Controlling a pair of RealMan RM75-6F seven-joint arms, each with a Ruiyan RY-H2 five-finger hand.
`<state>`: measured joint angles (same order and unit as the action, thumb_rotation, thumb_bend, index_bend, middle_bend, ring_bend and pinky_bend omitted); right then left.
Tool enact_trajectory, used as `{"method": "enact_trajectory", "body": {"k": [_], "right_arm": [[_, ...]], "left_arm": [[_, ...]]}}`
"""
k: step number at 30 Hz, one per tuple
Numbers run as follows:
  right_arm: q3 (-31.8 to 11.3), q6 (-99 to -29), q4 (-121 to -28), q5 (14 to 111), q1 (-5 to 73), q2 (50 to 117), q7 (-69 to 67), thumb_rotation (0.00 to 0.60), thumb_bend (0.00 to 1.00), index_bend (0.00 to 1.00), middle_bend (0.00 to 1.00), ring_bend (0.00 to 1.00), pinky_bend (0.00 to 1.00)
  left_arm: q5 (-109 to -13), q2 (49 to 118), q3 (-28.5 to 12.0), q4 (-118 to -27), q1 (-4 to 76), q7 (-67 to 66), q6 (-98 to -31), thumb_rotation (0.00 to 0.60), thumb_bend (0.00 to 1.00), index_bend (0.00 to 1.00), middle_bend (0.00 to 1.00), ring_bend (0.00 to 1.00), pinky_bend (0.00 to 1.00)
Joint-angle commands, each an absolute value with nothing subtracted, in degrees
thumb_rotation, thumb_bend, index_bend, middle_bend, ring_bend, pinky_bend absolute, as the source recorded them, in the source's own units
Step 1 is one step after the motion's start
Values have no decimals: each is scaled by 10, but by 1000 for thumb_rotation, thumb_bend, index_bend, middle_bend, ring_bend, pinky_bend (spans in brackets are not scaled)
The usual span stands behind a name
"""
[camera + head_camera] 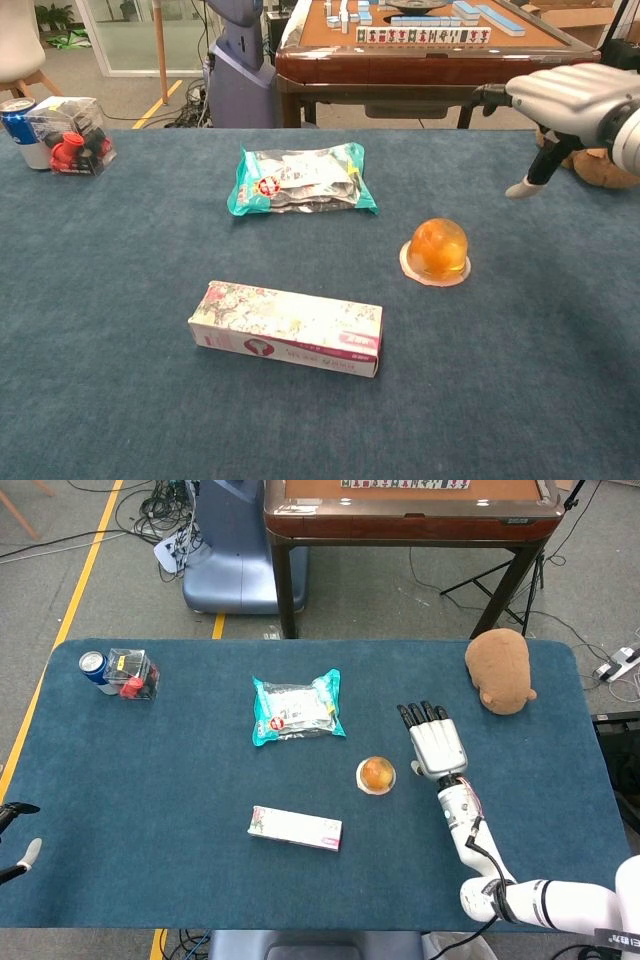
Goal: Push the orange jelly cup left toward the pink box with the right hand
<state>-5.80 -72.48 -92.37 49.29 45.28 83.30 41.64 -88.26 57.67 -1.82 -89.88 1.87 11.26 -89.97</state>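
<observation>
At the far left corner of the table (200, 880) stand a blue can (92, 665) and a clear box with red inside (133, 673), well out of your way. Your left hand (20, 860) only peeks in at the near left edge; you cannot tell from these views how its fingers lie. Further right, a teal snack packet (296, 708) lies toward the far side, and nearer you sits the pink box (295, 828), lying flat with its long side across the table.

The orange jelly cup (376, 775) rests dome-up on its flat rim, right of the box and a little farther back, apart from it with bare cloth between. Expect it to be light and smooth-sided: fingers will likely ride up the dome, and the rim may drag on the cloth. Meet it low on its right flank, near the rim.

Your right hand (436, 742) hovers right of the cup and slightly beyond it, raised clear of the table, fingers spread and holding nothing. The lane leftward is open; angle the push slightly toward you. A brown plush toy (502, 670) sits at the far right corner.
</observation>
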Motion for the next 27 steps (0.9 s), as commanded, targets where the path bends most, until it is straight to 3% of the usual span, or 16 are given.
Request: {"method": "enact_trajectory", "body": {"k": [1, 6, 12, 27], "right_arm": [[-48, -714, -882, 524, 456, 842, 430, 600, 0, 126, 129, 106, 185], [-44, -680, -841, 541, 463, 854, 438, 600, 0, 122, 86, 72, 153], [-35, -646, -794, 588, 470, 872, 420, 600, 0, 50, 19, 0, 103], [-10, -564, -725, 686, 480, 888, 367, 600, 0, 16, 0, 0, 88]], "left_arm": [[-880, 577, -19, -898, 19, 115, -898, 600, 313, 347, 365, 348, 535], [-875, 578, -20, -895, 20, 118, -894, 600, 313, 348, 365, 348, 535], [-871, 578, -22, -891, 19, 123, -892, 600, 313, 347, 365, 349, 535], [-863, 574, -25, -888, 15, 134, -894, 600, 313, 348, 365, 349, 535]]}}
